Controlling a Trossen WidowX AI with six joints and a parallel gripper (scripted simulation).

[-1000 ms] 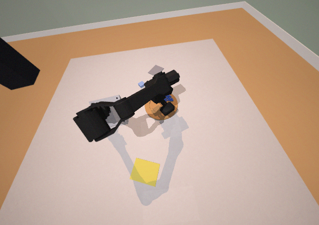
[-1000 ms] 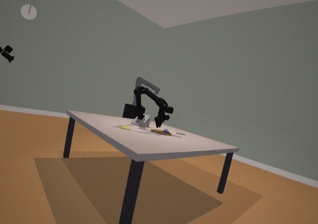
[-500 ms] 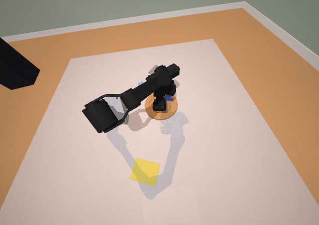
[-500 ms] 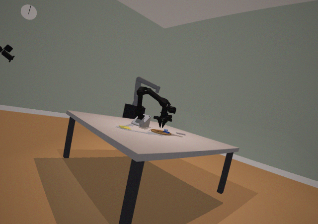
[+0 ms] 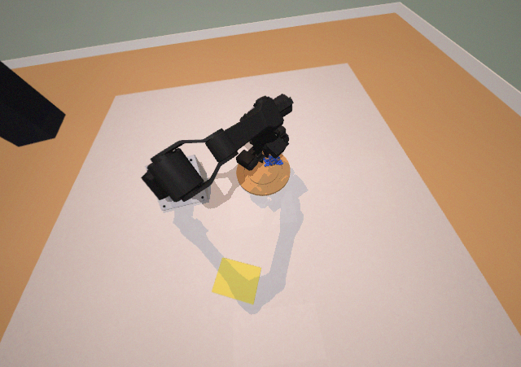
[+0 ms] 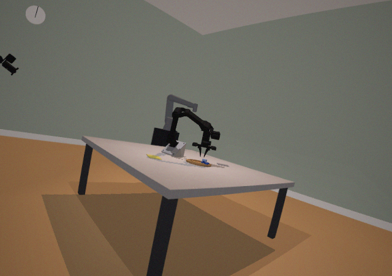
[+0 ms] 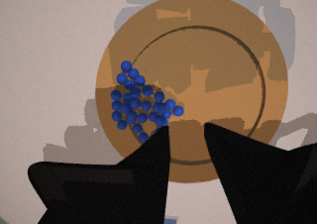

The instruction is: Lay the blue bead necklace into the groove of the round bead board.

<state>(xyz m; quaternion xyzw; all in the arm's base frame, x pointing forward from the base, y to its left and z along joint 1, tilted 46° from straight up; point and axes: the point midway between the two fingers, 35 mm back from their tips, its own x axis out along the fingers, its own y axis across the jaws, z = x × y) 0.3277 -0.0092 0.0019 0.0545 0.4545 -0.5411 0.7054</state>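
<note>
Pale table — necklace bunched on board, groove mostly bare — gripper fingers apart, nothing between.

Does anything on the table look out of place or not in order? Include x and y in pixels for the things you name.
Yes. The blue bead necklace (image 5: pixel 273 161) (image 6: pixel 206 163) (image 7: pixel 134 104) is bunched at one side of the round bead board (image 5: pixel 263 186) (image 6: pixel 193 162) (image 7: pixel 198 11), beads on both sides of the groove (image 7: pixel 264 85), which looks odd because it should follow the ring.

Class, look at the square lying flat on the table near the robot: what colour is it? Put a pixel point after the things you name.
Yellow; the square (image 5: pixel 236 281) (image 6: pixel 154 156) shows best from the top.
</note>
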